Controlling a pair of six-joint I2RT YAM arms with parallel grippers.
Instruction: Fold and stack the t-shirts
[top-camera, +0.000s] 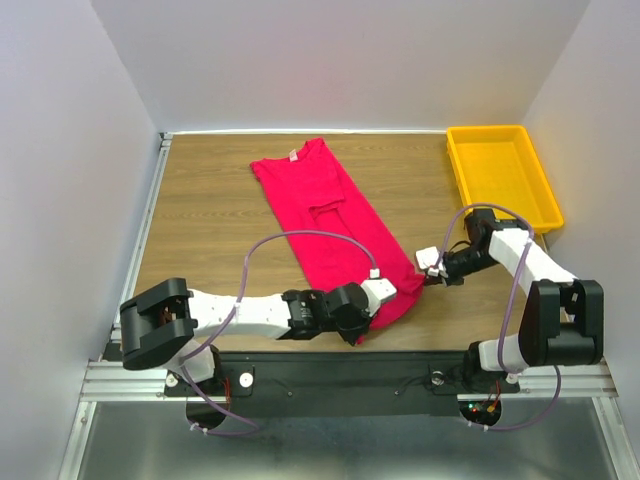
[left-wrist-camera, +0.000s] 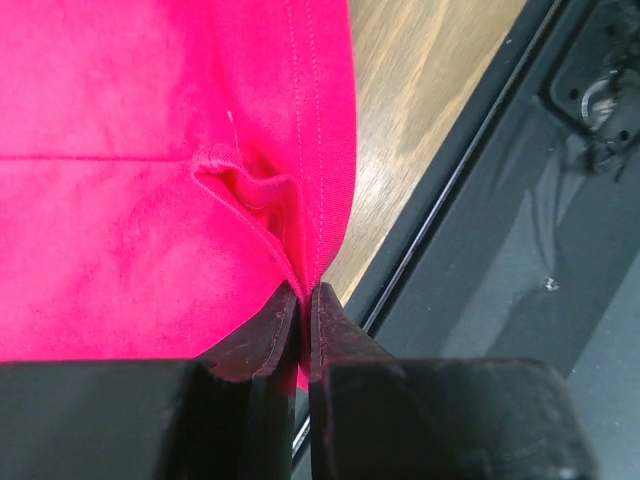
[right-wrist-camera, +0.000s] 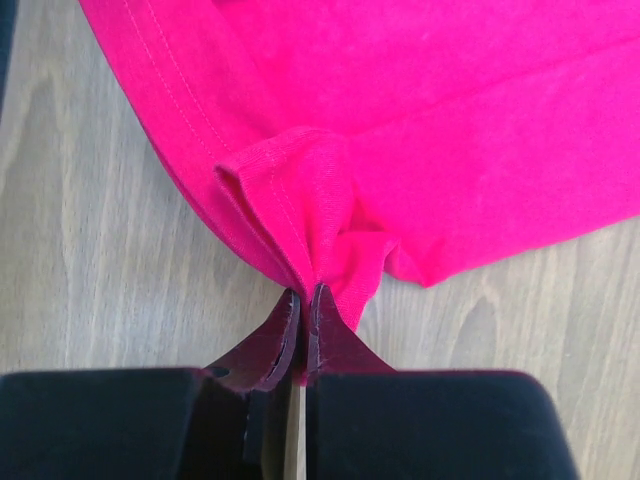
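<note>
A crimson-pink t-shirt (top-camera: 335, 225) lies folded lengthwise in a long strip, running from the far middle of the table to the near right. My left gripper (top-camera: 368, 322) is shut on the shirt's near hem corner (left-wrist-camera: 300, 255) close to the table's front edge. My right gripper (top-camera: 428, 275) is shut on the other hem corner (right-wrist-camera: 320, 230), bunched between its jaws just above the wood. The collar end (top-camera: 292, 158) points away from the arms.
A yellow plastic tray (top-camera: 500, 172) stands at the far right corner. The black front rail (left-wrist-camera: 520, 250) runs just on the near side of the left gripper. White walls close in the table on three sides. Bare wood (top-camera: 205, 220) lies left of the shirt.
</note>
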